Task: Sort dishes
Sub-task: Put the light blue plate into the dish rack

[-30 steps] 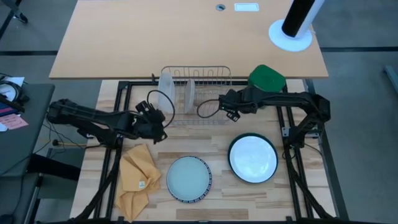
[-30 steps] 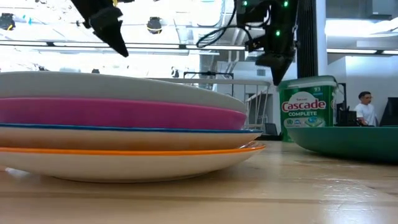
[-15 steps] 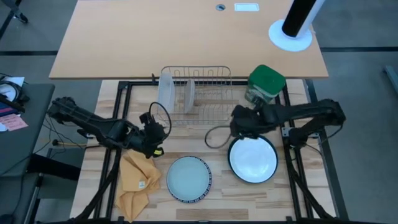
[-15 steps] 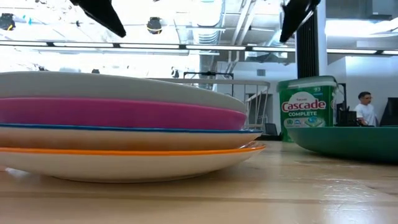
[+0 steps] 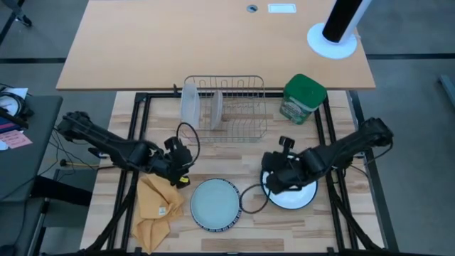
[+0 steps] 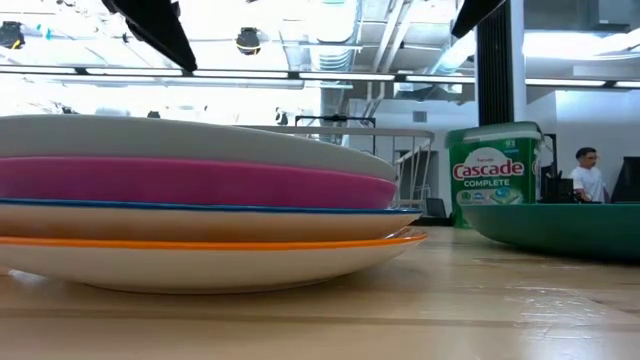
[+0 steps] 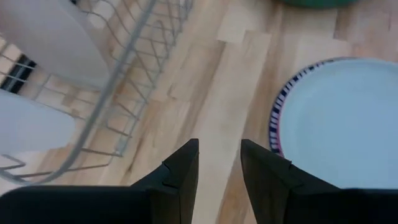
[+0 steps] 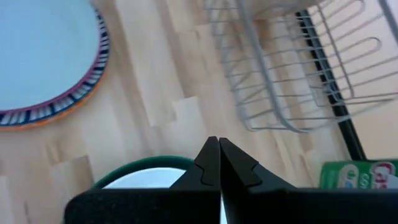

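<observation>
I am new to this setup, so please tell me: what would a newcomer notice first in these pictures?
The stack of plates at the front middle of the table, grey on top, then pink. To its right lies the white plate with a green rim, with the right gripper shut above its left edge. A wire dish rack stands behind.

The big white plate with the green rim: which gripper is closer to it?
Right. The right gripper hovers at the white plate's edge; the left gripper is far across, beyond the plate stack.

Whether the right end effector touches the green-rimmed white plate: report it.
Apart. The low view shows the shut right end effector hanging high above the green-rimmed white plate, with open air between them.
</observation>
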You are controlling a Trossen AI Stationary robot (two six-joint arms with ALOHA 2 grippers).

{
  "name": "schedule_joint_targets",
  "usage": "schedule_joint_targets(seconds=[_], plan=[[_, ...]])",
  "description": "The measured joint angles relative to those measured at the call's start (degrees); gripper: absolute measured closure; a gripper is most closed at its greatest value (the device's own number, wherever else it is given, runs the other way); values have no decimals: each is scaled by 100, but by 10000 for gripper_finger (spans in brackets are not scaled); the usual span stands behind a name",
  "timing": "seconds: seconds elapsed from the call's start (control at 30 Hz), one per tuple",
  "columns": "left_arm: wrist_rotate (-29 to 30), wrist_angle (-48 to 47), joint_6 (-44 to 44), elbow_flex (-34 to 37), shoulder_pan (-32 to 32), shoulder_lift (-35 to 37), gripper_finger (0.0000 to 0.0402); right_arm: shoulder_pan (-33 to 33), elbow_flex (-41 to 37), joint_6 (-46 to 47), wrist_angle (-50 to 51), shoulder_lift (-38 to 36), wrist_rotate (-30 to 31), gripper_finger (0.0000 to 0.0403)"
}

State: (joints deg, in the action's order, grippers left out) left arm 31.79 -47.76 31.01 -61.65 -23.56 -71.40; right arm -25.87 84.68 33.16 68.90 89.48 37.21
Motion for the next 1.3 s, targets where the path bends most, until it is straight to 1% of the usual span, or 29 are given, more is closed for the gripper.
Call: schedule_joint_targets(seconds=[0.07, 0.13, 0.33, 0.47, 0.67, 0.8, 0.9, 1.0, 1.17, 1.3], plan=[[-18, 63, -126, 0, -58, -91, 287, -63, 0, -4, -188, 122, -23, 403], [-40, 151, -260, 0, -106, -182, 287, -76, 0, -64, -461, 270, -181, 403], [-453, 268, -631, 2, -216, -384, 287, -67, 0, -749, -1476, 835, -1674, 403], [-539, 296, -785, 2, -244, -369, 287, -40, -2, -1160, -1985, 1197, -2320, 403], [-545, 288, -929, 2, -242, -360, 287, 196, -2, -1409, -2197, 1583, -2707, 403], [-548, 158, -1035, 2, -245, -360, 287, 384, -4, -1378, -2219, 1776, -2957, 403], [-554, -35, -993, 2, -277, -360, 287, 478, -4, -1309, -2270, 1900, -3299, 403], [-559, -105, -902, 2, -315, -360, 287, 519, -4, -1309, -2289, 1967, -3467, 403], [-739, -102, -577, 2, -493, -360, 287, 516, -4, -1279, -2305, 1956, -3490, 403], [-858, -88, 96, 2, -771, -360, 287, 519, -4, -1103, -2362, 1920, -3479, 403]])
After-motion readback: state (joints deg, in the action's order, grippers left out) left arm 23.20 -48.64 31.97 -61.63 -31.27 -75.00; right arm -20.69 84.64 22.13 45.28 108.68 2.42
